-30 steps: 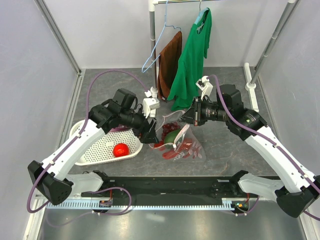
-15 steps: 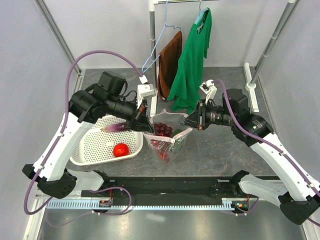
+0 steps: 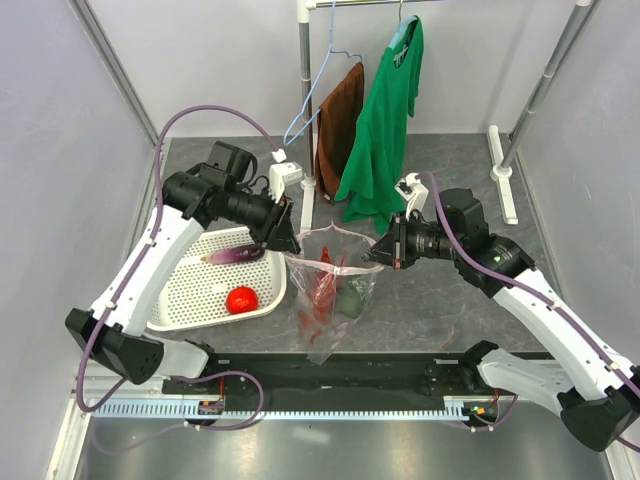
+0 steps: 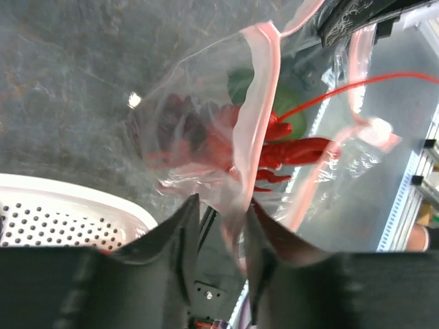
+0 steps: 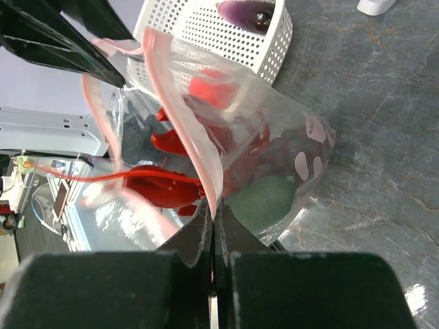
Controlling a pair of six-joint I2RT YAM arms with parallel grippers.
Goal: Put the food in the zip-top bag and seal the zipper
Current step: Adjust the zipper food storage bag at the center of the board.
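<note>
grape bunch (image 4: 180, 130) blurred inside zip-top bag (image 4: 171, 75), basket (image 4: 62, 219) cut off at frame edge

blocked at centre by the clear pink-dotted plastic bag (image 3: 330, 290), pinched at its mouth by the left gripper (image 3: 290, 245) and right gripper (image 3: 373, 255). hemmed at centre left by the white perforated plastic basket (image 3: 200, 290). crowded at upper centre by the grey metal rack pole (image 3: 305, 90), brown cloth (image 3: 340, 130) and green shirt (image 3: 385, 130), hanging low. open over the bare grey marbled tabletop (image 3: 450, 300) at right of centre. closed along the bottom by the black base bar (image 3: 340, 370).
</note>
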